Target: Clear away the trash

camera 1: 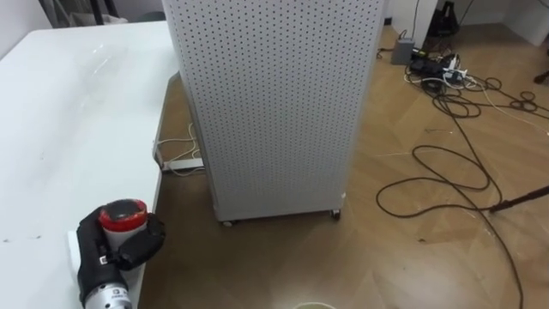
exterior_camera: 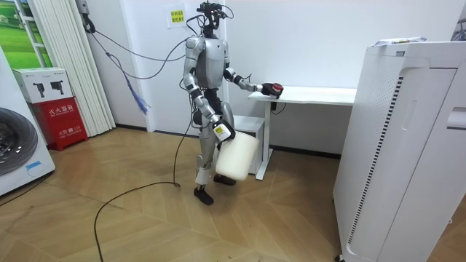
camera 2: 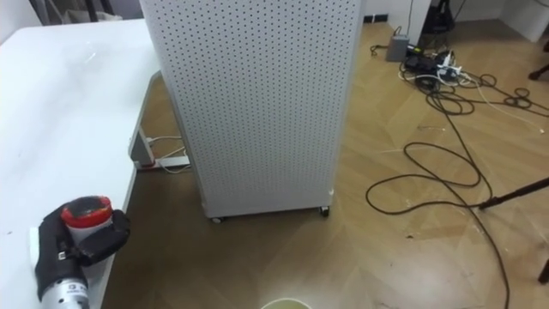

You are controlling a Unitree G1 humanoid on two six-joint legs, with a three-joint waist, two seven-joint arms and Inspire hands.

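I think I am in a robot laboratory or a test room, not a real home. The floor (exterior_camera: 145, 225) is wooden parquet and the walls are plain white. Loose black cables (camera 1: 446, 176) lie in loops on it, and farther away a power strip (camera 1: 433, 67) holds many plugs. A tall white perforated cabinet (camera 1: 274, 103) on small wheels stands just beside the plain white desk (camera 1: 51, 129). At the room view's left are a washing machine (exterior_camera: 18, 149), two boxes (exterior_camera: 58, 109) and long vertical blinds (exterior_camera: 69, 58).
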